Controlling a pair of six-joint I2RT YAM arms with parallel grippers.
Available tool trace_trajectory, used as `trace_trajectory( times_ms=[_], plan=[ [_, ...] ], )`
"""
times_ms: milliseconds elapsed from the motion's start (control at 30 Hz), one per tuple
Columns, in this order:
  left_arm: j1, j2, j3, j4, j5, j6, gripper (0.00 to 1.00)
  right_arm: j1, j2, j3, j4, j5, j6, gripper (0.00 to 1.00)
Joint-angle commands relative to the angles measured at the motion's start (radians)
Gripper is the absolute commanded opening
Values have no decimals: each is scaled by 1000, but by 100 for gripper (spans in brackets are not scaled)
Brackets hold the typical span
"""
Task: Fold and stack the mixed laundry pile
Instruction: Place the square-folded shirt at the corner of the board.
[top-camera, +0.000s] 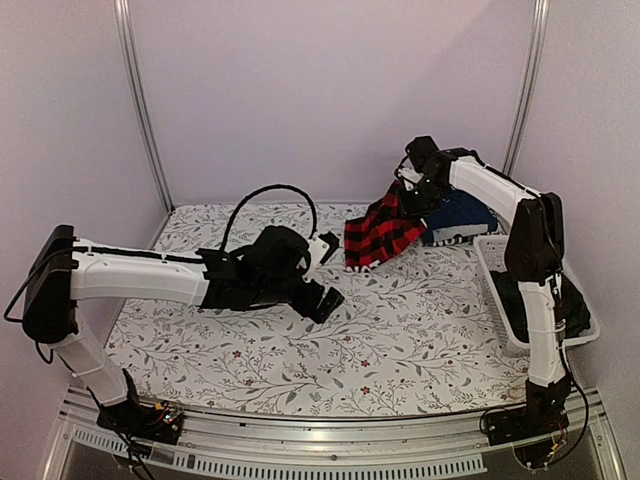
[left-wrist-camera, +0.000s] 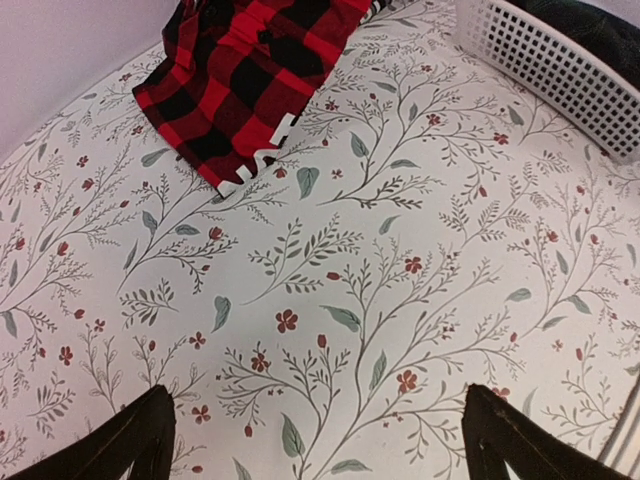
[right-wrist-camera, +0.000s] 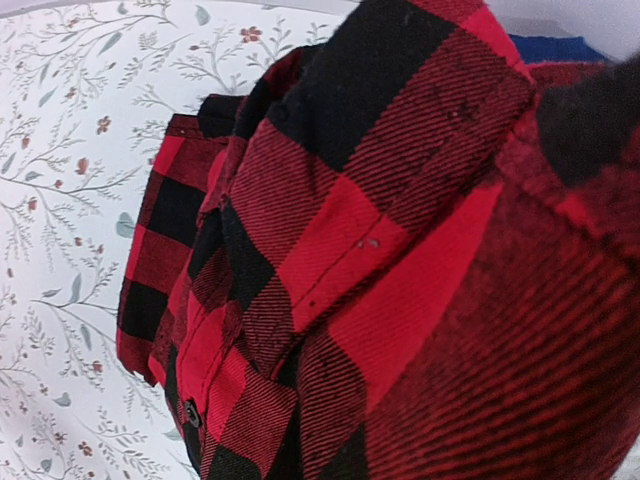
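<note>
Pinched shut on the flannel shirt (top-camera: 380, 232), the right gripper (top-camera: 412, 190) is carrying it to the blue stack at two o'clock; the left gripper (top-camera: 328, 272) is wide open and empty.

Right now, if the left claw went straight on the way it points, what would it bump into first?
Probably the floral table cloth: the open left gripper aims low across a bare stretch of it. Beyond, the red-and-black flannel shirt lies off to one side and the white basket to the other. Depth is hard to judge.

red-black checked shirt (top-camera: 383, 232), floral table cloth (top-camera: 300, 350)
</note>
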Motion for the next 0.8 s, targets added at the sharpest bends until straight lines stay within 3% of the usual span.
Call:
trace_trajectory(
  times_ms=[0,267,767],
  plan=[
    [11,-30,-13,-33,-18,-30,100,-18,-7,38,6,218,-135,0],
    [10,-9,-1,-44,-9,-23,99,-26,-113,39,172,364,-277,0],
    [18,31,33,-82,2,33,100,-139,-127,96,152,277,-228,0]
  ],
)
